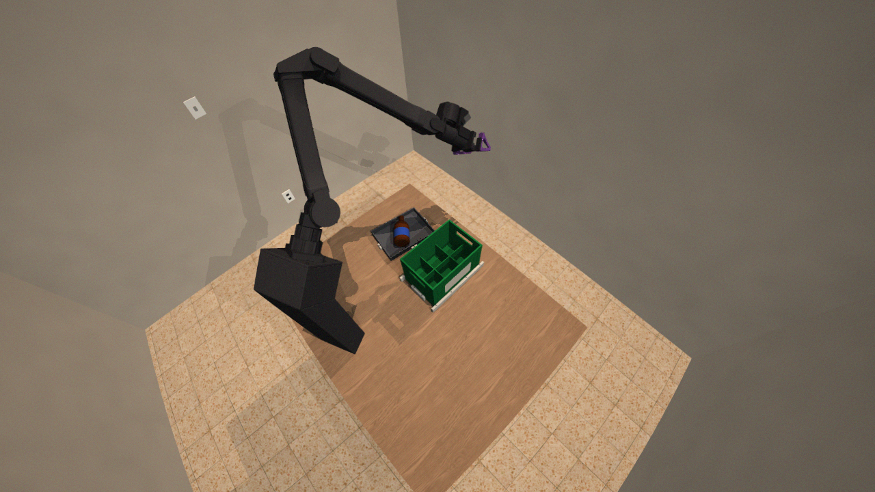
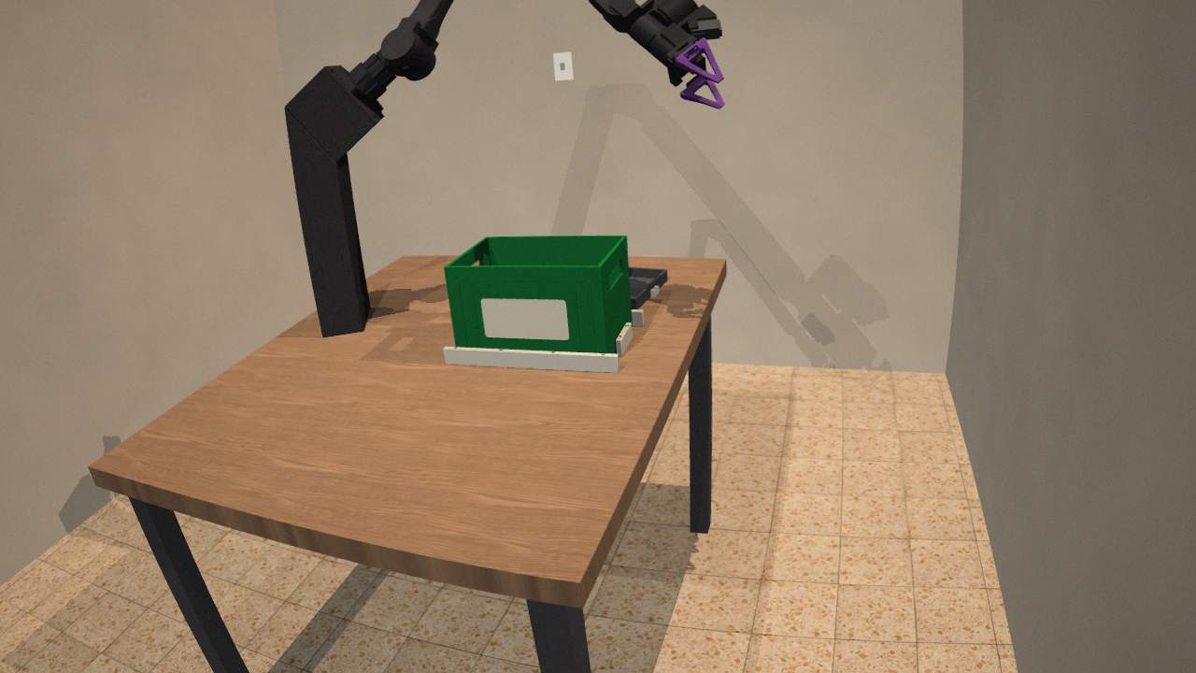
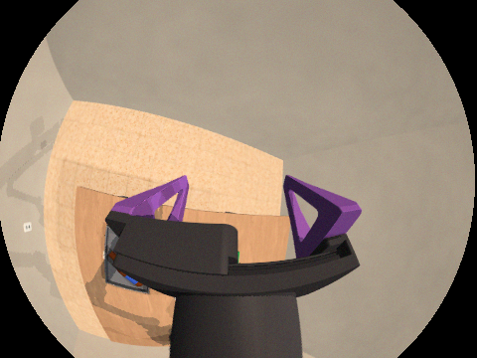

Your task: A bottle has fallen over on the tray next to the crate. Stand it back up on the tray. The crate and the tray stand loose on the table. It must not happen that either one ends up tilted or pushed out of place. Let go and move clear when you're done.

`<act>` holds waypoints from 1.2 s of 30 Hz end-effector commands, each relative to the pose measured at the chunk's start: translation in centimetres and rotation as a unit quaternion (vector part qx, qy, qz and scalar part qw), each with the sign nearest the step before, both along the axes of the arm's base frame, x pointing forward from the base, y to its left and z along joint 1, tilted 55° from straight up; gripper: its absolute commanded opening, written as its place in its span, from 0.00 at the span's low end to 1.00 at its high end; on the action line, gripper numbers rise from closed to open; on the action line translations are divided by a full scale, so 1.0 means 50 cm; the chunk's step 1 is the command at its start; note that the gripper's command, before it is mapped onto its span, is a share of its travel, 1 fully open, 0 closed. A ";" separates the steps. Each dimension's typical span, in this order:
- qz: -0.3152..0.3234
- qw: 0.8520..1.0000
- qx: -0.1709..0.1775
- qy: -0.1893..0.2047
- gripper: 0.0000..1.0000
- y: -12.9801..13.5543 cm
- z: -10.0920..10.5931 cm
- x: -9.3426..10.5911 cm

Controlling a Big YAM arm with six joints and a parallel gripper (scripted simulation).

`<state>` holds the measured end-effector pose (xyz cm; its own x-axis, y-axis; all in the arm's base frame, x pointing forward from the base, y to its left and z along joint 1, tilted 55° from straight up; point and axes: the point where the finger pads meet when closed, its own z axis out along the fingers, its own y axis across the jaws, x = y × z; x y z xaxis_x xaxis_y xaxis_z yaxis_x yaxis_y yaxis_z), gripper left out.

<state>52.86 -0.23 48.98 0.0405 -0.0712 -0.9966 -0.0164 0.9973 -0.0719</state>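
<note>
A brown bottle [image 1: 401, 232] with a blue label lies on its side on the dark tray [image 1: 410, 232], right behind the green crate [image 1: 441, 261]. In the exterior view only a corner of the tray [image 2: 646, 281] shows behind the crate [image 2: 536, 292], and the bottle is hidden. My gripper [image 1: 475, 146] with purple fingers is open and empty, high above the table and far from the bottle. It shows near the top of the exterior view [image 2: 701, 77]. In the wrist view the fingers stand wide apart, with a sliver of the tray [image 3: 114, 269] far below at left.
The crate has several empty compartments and sits in a white bracket frame [image 2: 534, 358]. The black arm base [image 1: 305, 290] stands at the table's left edge. The tray is close to the table's far edge.
</note>
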 end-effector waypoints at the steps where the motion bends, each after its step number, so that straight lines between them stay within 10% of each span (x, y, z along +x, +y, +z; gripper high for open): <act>1: 0.039 0.997 0.008 0.061 1.00 0.106 -0.059 -0.015; 18: 0.233 0.937 -0.168 0.200 1.00 0.470 -0.369 -0.082; 23: 0.318 0.884 -0.246 0.240 1.00 0.598 -0.488 -0.178; 34: 0.341 0.866 -0.272 0.244 1.00 0.628 -0.518 -0.201; 35: 0.348 0.864 -0.273 0.241 0.00 0.641 -0.519 -0.212; 36: 0.351 0.862 -0.274 0.240 0.00 0.648 -0.519 -0.216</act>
